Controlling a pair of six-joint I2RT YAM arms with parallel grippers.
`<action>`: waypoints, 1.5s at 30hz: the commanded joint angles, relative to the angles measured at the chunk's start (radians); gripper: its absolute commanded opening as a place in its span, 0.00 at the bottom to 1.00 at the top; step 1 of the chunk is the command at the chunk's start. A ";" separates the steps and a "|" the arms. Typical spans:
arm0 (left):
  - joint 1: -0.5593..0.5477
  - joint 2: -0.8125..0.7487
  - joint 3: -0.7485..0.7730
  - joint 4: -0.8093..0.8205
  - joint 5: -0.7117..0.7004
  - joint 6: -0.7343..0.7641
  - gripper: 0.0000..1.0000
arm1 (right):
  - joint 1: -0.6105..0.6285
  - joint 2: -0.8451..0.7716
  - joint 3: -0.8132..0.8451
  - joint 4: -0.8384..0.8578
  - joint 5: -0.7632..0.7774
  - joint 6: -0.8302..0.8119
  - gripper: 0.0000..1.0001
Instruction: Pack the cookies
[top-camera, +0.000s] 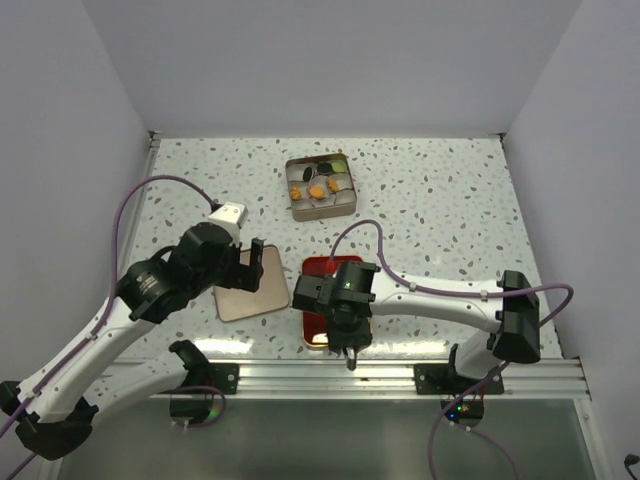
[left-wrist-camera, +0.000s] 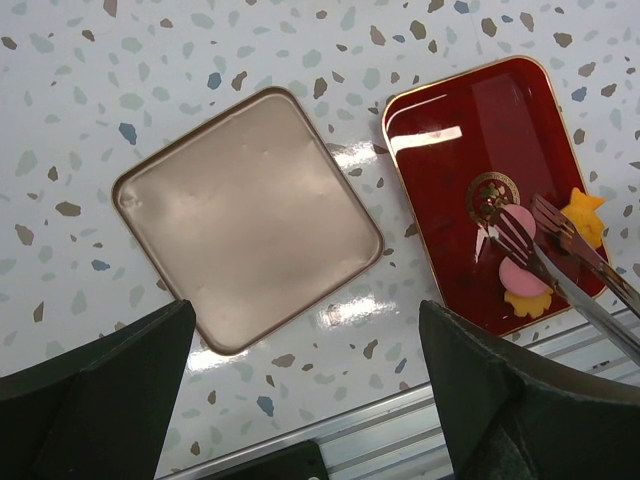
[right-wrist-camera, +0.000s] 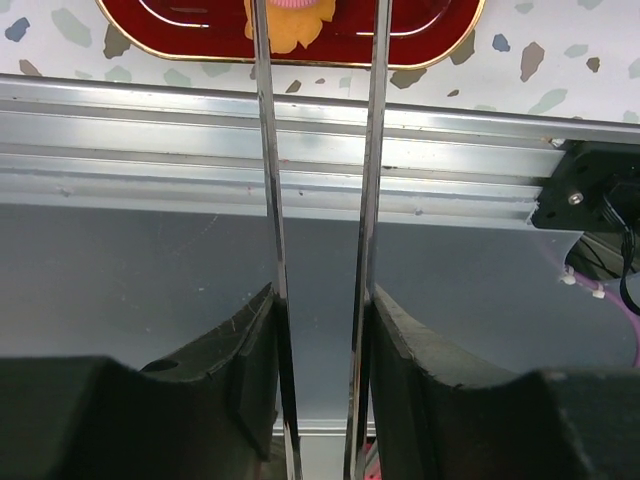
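Black fingers (right-wrist-camera: 230, 350) of the right gripper (right-wrist-camera: 322, 300) fill the foreground of the right wrist view. They are clamped on both arms of the metal tongs (right-wrist-camera: 268, 150) and squeeze them partway together. The tong tips reach over the red tray (left-wrist-camera: 450, 150), bracketing a pink cookie (left-wrist-camera: 517, 222). A second pink cookie (left-wrist-camera: 525, 285) lies just beside it, toward the near rim, and an irregular orange cookie (left-wrist-camera: 585, 215) sits at the far side of the tips. The left gripper (left-wrist-camera: 305, 320) hangs with its jaws wide apart and empty above the square tin lid (left-wrist-camera: 245, 215).

The step in hand appears to be pinching the pink cookie. It calls for an even, gentle squeeze, a straight lift clear of the tray rim, and a level carry to the open tin (top-camera: 320, 212), where several cookies (top-camera: 318, 188) already lie.

The tong tips are cut off at the top of the right wrist view, so contact with the cookie cannot be confirmed. From above, the right arm covers most of the tray. The tin's compartments are too small to count. It is unclear whether the second pink cookie rests on a yellow piece.
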 joint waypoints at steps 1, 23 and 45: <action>-0.022 0.011 0.013 0.012 -0.031 0.011 1.00 | 0.003 0.004 0.089 -0.063 0.047 0.037 0.31; -0.026 0.086 0.057 0.015 -0.104 -0.040 1.00 | -0.362 0.285 0.781 -0.206 0.167 -0.374 0.29; -0.026 0.181 0.122 0.005 -0.183 -0.098 1.00 | -0.578 0.558 0.950 -0.054 0.007 -0.626 0.27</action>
